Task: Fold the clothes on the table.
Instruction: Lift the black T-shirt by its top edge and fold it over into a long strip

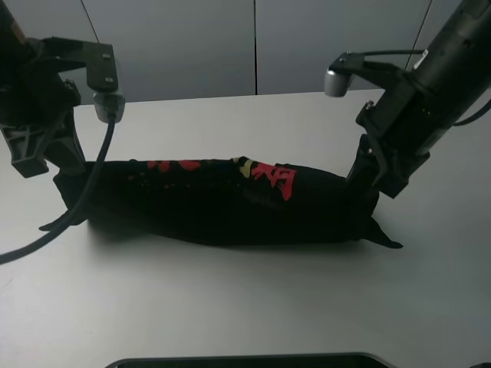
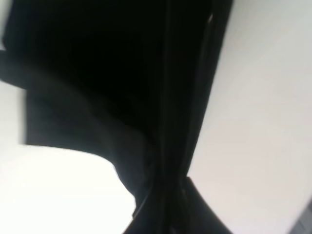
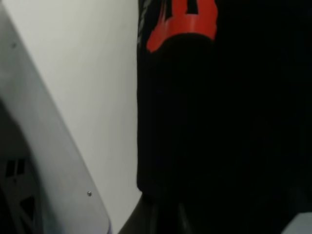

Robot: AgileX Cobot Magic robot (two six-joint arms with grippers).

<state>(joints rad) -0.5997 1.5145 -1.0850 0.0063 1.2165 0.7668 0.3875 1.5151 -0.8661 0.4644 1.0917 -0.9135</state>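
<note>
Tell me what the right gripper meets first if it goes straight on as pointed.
The right gripper pinches one end of the black T-shirt, so cloth first; just beyond, probably the table, though depth is unclear.

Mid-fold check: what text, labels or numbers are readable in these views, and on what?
Red and yellow print across the black T-shirt: stylised Latin letters, too creased and blurred to read.
Red fragment in the right wrist view: cut off, unreadable.
No other text, label or number shows.
</note>
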